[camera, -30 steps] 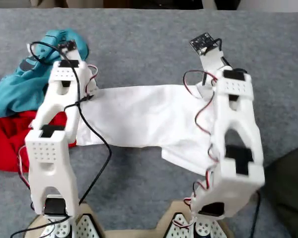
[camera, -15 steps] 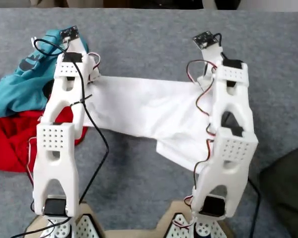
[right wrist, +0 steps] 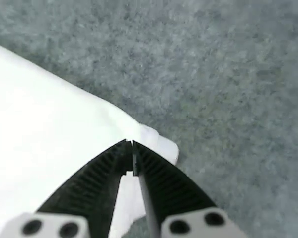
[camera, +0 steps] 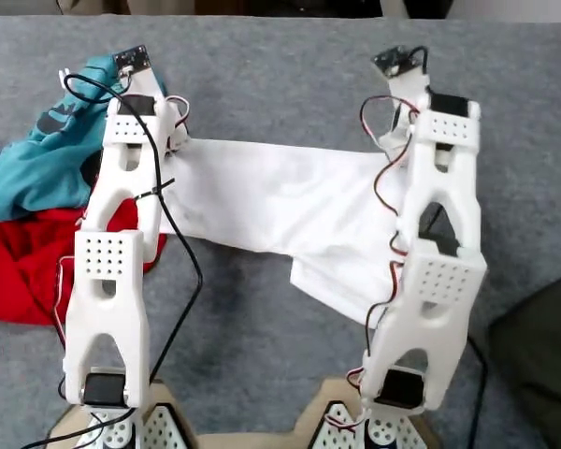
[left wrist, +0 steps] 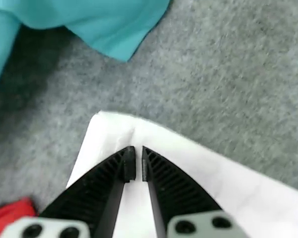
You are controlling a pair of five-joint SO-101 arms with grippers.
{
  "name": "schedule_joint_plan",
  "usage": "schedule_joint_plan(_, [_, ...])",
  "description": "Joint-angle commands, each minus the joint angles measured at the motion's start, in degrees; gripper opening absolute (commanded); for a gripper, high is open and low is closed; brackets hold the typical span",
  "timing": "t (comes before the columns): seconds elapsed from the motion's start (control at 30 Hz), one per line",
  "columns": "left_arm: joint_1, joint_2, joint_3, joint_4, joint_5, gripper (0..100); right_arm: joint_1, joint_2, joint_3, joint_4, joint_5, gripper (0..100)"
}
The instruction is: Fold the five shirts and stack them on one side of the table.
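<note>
Left pincer [left wrist: 137, 162] pinching white shirt [camera: 280, 201] corner, right pincer [right wrist: 129, 151] pinching far corner, left arm [camera: 122, 187], right arm [camera: 439, 187] outstretched

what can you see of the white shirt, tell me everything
The white shirt is plain, soft-looking cloth lying mostly flat and lightly creased across the middle of the grey table, with a flap jutting out on the near side by the right arm. The left end effector and right end effector each pinch one far corner.

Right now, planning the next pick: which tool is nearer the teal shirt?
Left. The left tool grips the white shirt at its corner beside the teal shirt; the right tool grips the opposite corner.
</note>
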Motion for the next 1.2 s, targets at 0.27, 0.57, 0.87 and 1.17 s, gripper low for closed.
schedule_joint_plan(0.27, [1.23,-0.84,-18.2,14.95,-4.4,4,-3.91,-35.12,41.01,-8.88,3.08,0.5])
schedule_joint_plan(0.57, [-4.13,-0.66,-18.81,14.77,-4.4,4,-10.33,-46.2,67.21,-19.78,3.96,0.5])
schedule_joint_plan(0.87, [-7.12,1.54,-5.1,2.81,-3.96,4,-15.25,-42.07,69.41,-19.34,7.91,0.5])
schedule_joint_plan(1.17, [-7.38,2.42,-7.65,3.96,-3.96,4,-18.15,-42.86,73.71,-15.56,7.91,0.5])
